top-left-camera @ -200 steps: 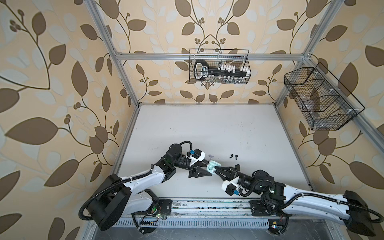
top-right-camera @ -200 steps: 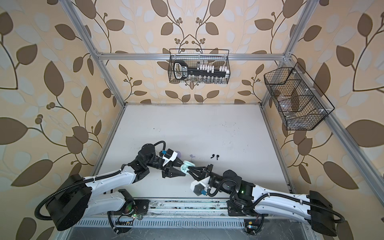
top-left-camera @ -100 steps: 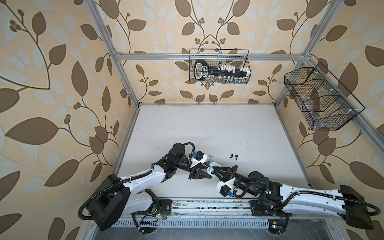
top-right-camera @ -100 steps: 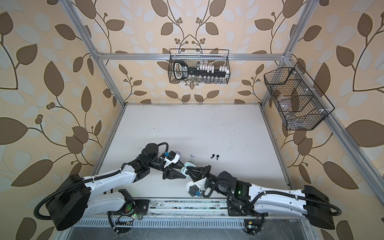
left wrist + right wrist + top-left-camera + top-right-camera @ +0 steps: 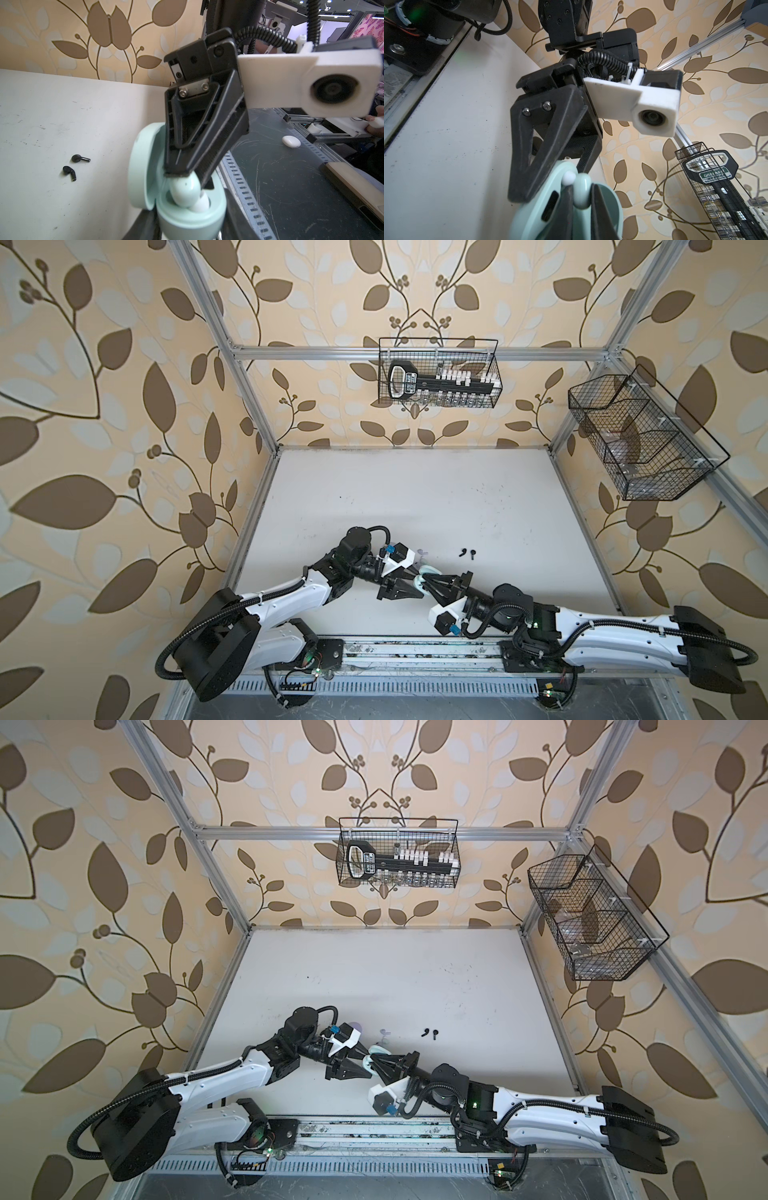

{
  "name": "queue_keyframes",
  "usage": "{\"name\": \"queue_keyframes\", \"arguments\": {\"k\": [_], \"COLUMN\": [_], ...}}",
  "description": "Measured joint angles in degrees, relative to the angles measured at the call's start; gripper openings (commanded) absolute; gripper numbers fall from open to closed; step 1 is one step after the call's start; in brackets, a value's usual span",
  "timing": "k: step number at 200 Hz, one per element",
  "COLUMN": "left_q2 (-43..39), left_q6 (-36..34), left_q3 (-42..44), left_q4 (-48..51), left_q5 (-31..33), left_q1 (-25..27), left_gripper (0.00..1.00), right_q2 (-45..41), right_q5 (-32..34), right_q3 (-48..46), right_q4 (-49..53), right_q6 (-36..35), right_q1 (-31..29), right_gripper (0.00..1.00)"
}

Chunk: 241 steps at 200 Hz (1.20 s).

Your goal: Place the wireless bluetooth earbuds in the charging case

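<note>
Seating step. My left fingers [image 5: 529, 155] clamp the open case [image 5: 182, 220]. My right fingers [image 5: 187, 145] pinch a mint earbud [image 5: 182, 193], tip in the case's well. Next, I judge: press it home along the well, then release. Two black earbuds [image 5: 80, 159] lie on the surface [image 5: 52, 114] beyond the case.

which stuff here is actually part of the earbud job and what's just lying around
Part of the job:
- mint case, lid open, held by the left gripper
- mint earbud, pinched by the right gripper at the case

Just lying about:
- black earbuds, loose on the table
- back basket with its tool
- side basket
</note>
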State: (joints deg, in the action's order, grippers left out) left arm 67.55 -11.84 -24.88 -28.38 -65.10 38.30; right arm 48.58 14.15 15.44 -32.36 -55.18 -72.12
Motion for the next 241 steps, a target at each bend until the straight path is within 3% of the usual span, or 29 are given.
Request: {"name": "queue_keyframes", "arguments": {"k": [95,175,210,241], "left_q2": [-1.86,-2.32,-2.32,-3.02], "left_q6": [0.02,0.07,0.50,0.83], "left_q3": [0.00,0.00,0.07,1.36], "left_q4": [-0.15,-0.79,-1.77,-2.82], "left_q5": [0.96,1.05,3.13,10.03], "left_q1": [0.04,0.04,0.04,0.37], "left_gripper": [0.00,0.00,0.00,0.00], "right_q2": [-1.88,-3.85,-3.91,-5.64], "right_q5": [-0.85,-3.04,-2.91,-2.78], "right_q3": [0.00,-0.02,0.09,1.90], "right_q4": [-0.22,1.11,1.60,4.48], "right_q6": [-0.44,0.11,3.41,10.82], "right_q1": [-0.04,0.98,1.92,2.01], "right_gripper": [0.28,0.27,0.27,0.36]}}
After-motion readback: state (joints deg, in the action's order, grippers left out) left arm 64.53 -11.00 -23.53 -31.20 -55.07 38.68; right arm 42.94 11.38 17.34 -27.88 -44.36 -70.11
